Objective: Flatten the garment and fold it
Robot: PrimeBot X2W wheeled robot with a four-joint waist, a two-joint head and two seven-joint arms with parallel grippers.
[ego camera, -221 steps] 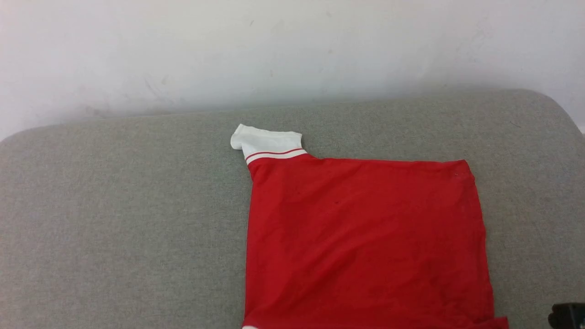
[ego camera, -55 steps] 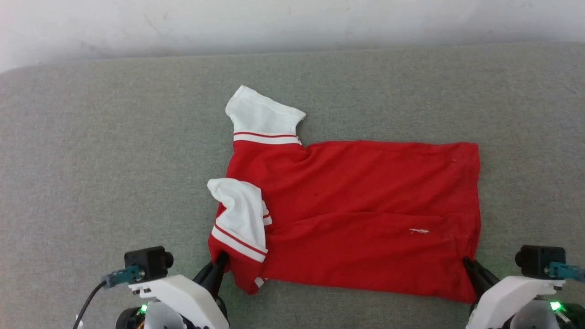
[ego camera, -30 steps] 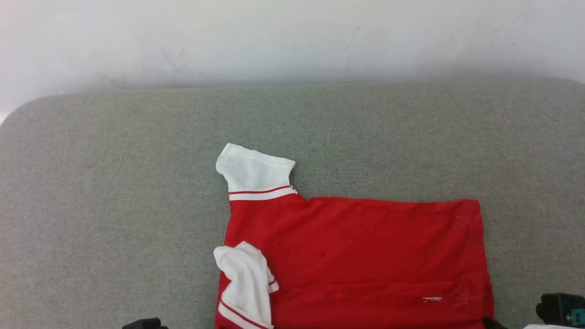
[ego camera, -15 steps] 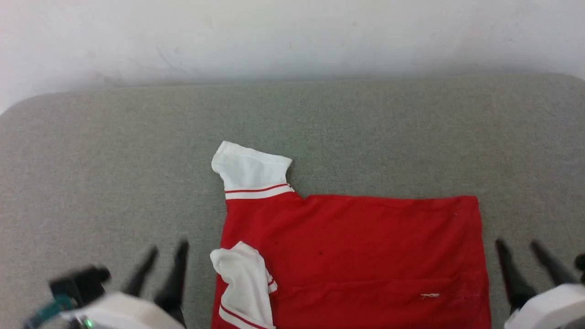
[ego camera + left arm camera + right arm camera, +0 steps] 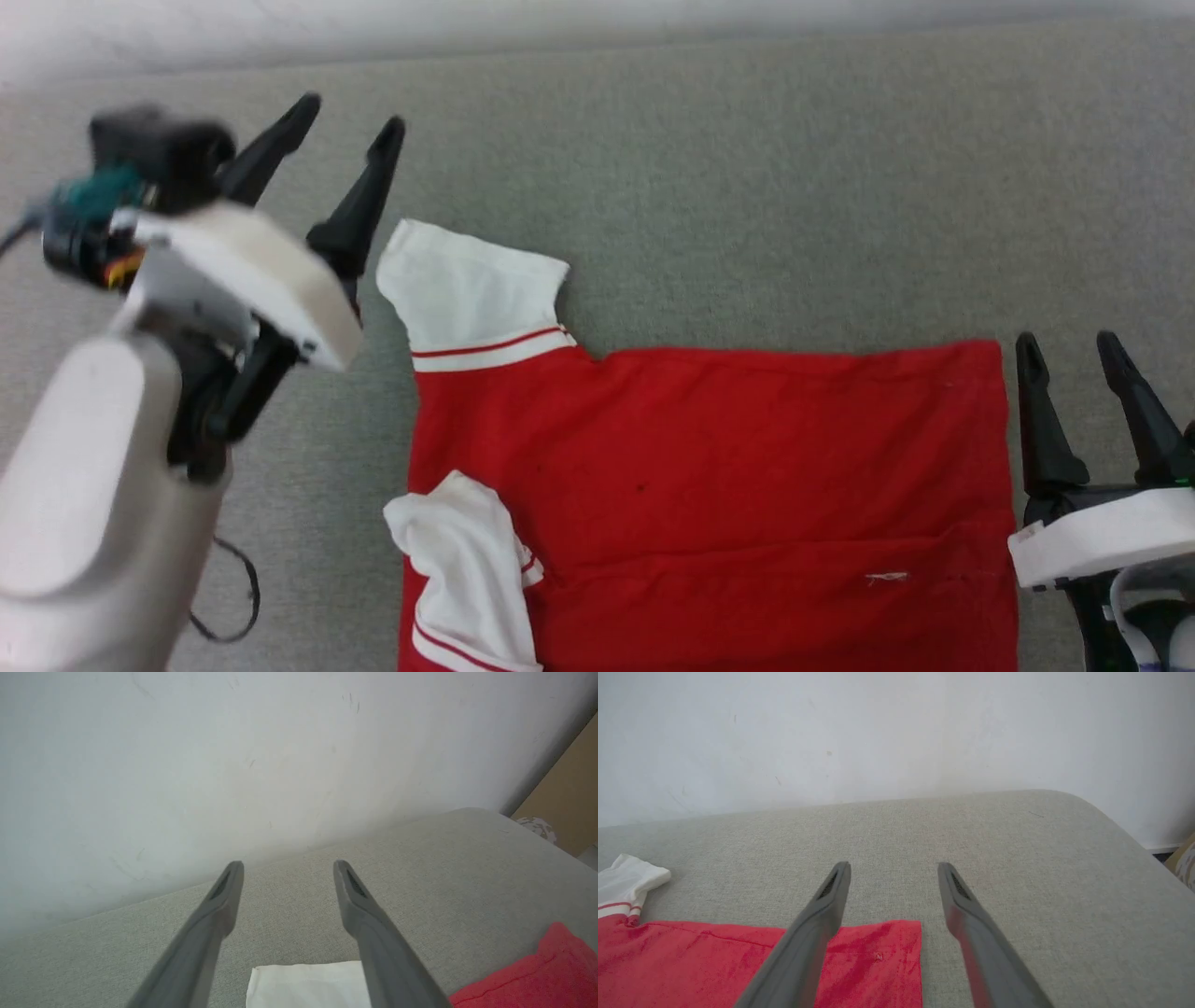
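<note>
Left tool [image 5: 353, 112] is hovering spread and empty just left of the garment's far white sleeve [image 5: 471, 280], probably lining up to fold it inward. The garment [image 5: 709, 467] is lying mostly flat on the grey padded surface [image 5: 747, 187], plain red side up. Its near sleeve [image 5: 462, 551] is bunching over the body and is likely to hinder a clean fold. Right tool [image 5: 1068, 340] is waiting spread and empty just beside the garment's right edge.

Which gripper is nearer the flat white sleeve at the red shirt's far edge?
Left. The left gripper hovers open beside the flat white short sleeve of the red jersey T-shirt; the right gripper sits open past the shirt's opposite hem edge.
</note>
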